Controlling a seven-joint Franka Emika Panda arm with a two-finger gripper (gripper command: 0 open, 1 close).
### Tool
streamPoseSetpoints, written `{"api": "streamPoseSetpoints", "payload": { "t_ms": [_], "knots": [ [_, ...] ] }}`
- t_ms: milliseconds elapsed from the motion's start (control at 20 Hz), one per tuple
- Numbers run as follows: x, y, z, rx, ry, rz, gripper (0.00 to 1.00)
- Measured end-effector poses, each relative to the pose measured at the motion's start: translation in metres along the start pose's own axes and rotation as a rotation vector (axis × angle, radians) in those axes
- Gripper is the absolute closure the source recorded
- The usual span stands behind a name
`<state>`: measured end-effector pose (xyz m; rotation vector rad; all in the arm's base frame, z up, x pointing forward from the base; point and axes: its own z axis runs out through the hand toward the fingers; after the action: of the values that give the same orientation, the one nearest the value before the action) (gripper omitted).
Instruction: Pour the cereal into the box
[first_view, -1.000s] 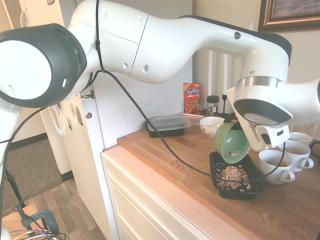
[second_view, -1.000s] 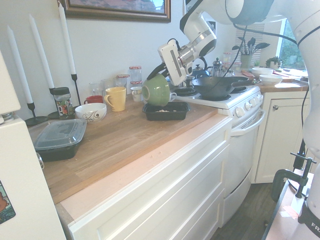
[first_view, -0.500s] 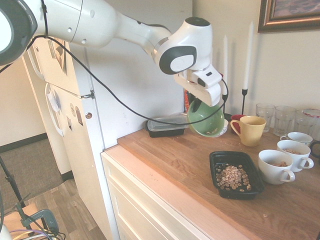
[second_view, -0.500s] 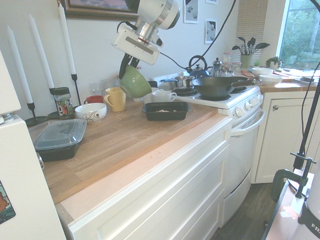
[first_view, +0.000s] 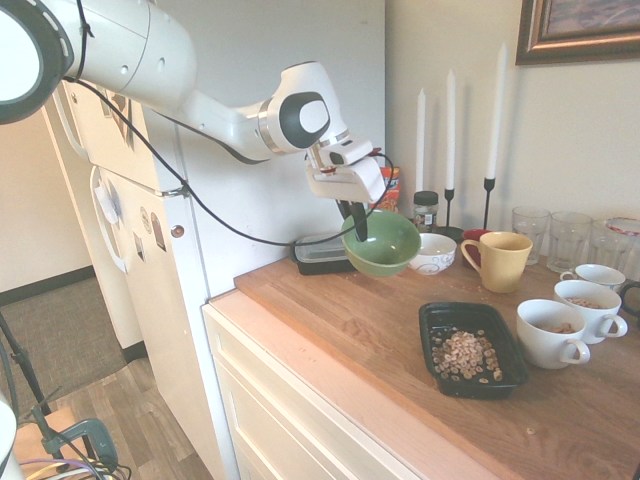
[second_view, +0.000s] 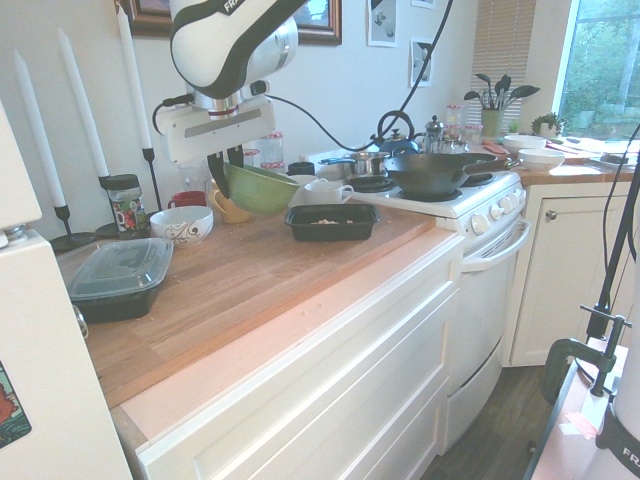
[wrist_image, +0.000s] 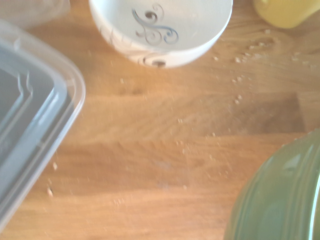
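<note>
While the wooden counter (first_view: 380, 320) carries everything, the gripper (first_view: 357, 222) hangs above it, fingers pinched on the rim of the green bowl (first_view: 381, 244), held upright in the air near the white patterned bowl (first_view: 434, 253). The box (first_view: 472, 349) sits well apart, the cereal (first_view: 464, 355) heaped inside it.

We see the green bowl (wrist_image: 280, 195) cut off at the wrist view's edge, blurred. Clear-lidded container (wrist_image: 30, 115) and yellow mug (wrist_image: 287, 11) also cropped there. In 2nd ext view the bowl (second_view: 262, 187) hides most of that mug. Cereal (second_view: 324, 221) in the box (second_view: 331, 222) too small to make out.
</note>
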<state>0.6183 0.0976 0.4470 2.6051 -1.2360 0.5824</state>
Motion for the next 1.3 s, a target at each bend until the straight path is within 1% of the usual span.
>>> {"api": "streamPoseSetpoints", "payload": {
  "t_ms": [100,200,300,550,800,1150,1200,1300],
  "knots": [
    [-0.029,-0.016,0.005,-0.072,0.078,-0.050,1.00],
    [-0.046,-0.028,0.016,-0.148,0.143,-0.097,1.00],
    [-0.053,-0.037,0.029,-0.185,0.160,-0.118,1.00],
    [-0.059,-0.045,0.067,-0.218,0.150,-0.121,1.00],
    [-0.042,-0.055,0.107,-0.214,0.132,-0.095,1.00],
    [-0.031,-0.077,0.133,-0.207,0.102,-0.082,1.00],
    [-0.031,-0.077,0.134,-0.211,0.101,-0.085,0.00],
    [-0.031,-0.078,0.134,-0.212,0.098,-0.083,0.00]
  ]
}}
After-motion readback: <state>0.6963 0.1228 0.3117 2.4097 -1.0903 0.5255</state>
